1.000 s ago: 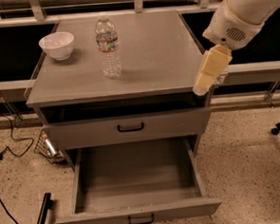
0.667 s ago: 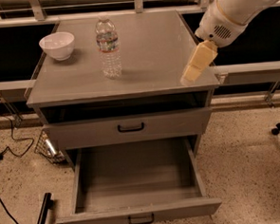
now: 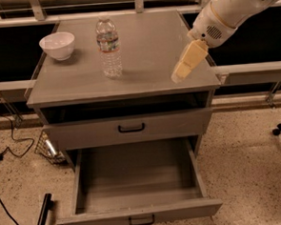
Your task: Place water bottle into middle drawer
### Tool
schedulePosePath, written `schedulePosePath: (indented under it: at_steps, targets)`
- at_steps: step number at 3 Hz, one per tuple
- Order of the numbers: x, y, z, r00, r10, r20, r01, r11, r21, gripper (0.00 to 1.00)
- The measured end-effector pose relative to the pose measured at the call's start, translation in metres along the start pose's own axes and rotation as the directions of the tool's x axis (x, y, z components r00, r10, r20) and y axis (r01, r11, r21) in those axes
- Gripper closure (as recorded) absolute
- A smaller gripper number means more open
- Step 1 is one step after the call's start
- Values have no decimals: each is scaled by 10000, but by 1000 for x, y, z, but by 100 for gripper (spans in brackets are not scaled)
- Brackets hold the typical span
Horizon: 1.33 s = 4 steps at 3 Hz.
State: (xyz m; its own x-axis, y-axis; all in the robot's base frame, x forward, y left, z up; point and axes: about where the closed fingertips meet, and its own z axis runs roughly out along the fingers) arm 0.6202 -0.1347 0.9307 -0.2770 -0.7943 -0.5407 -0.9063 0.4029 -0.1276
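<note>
Camera view: grasp and placing both left to do

Found the water bottle [image 3: 109,47] upright on the counter [image 3: 151,47], touched by nothing. Spotted the gripper [image 3: 175,77] well apart from the water bottle, on the side away from the white bowl [image 3: 57,45], low over the counter's edge. Noted its fingers [image 3: 189,59] as wide open, holding nothing. Saw the middle drawer [image 3: 135,177] pulled out below and in front of the water bottle, with nothing inside. Judged only the drawer opening as done, with the reach, grasp, lift, carry down and release left to do.
</note>
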Motion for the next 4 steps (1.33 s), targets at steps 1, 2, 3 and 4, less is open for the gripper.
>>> schedulePosePath:
  at_steps: [1,2,3,4]
  targets:
    - [-12,-9,14,9983,231,542,-223,9996,-158,0]
    - [-26,-20,25,9934,402,1078,-381,9990,-212,0]
    - [-57,-36,40,9754,621,2117,-557,9978,-361,0]
    - [-79,-45,48,9613,630,2681,-534,9976,-431,0]
